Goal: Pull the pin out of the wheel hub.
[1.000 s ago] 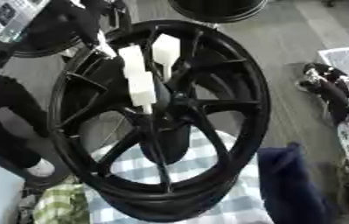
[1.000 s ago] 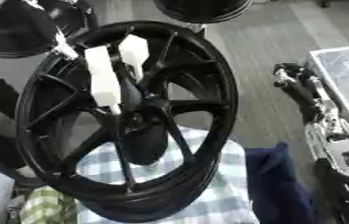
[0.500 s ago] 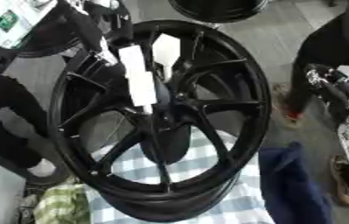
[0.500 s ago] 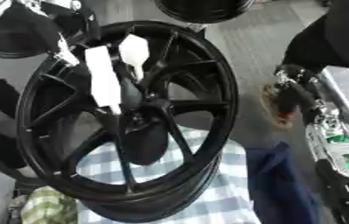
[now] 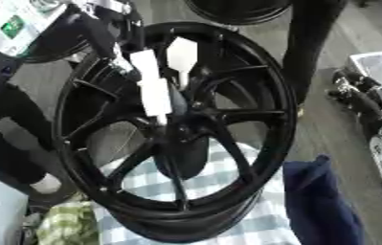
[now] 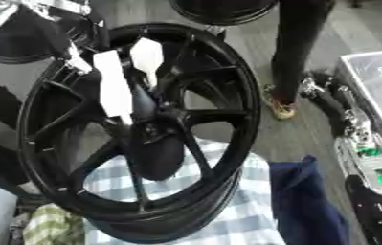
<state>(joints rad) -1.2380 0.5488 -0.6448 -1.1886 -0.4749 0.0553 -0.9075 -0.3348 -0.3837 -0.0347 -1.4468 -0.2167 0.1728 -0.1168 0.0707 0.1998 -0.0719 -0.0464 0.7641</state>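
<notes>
Left eye view, nearest first: a dark blue cloth [image 5: 321,201] is draped at the lower right, and a green checked rag [image 5: 64,222] is bunched at the lower left. Between them a blue-and-white checked cloth [image 5: 265,225] is spread, and the lower rim of the black wheel [image 5: 271,119] is stood on it, with the wheel tipped back and its face turned toward the camera. At the centre, where the spokes meet, the hub [image 5: 181,127] is seen as a dark mass. The pin itself cannot be made out there, so it is judged not to have been drawn clear of the hub yet.

The left hand [image 5: 154,91] is brought in from the upper left across the upper spokes. Its black, silver-tipped fingers are held open. White blocks stand by the hub, and the fingertips are just short of the nearest one. Nothing is seen to be curled round or pinched.

The right hand [image 5: 360,98] is shown only as black and silver parts at the right edge, well apart from the wheel. It is open and empty.

Farther back, a person's dark trouser leg [image 6: 298,48] is planted behind the rim, and a second wheel [image 5: 236,12] is cut off by the top edge.

The reach is judged not yet done. The gripping and the pull are left.
</notes>
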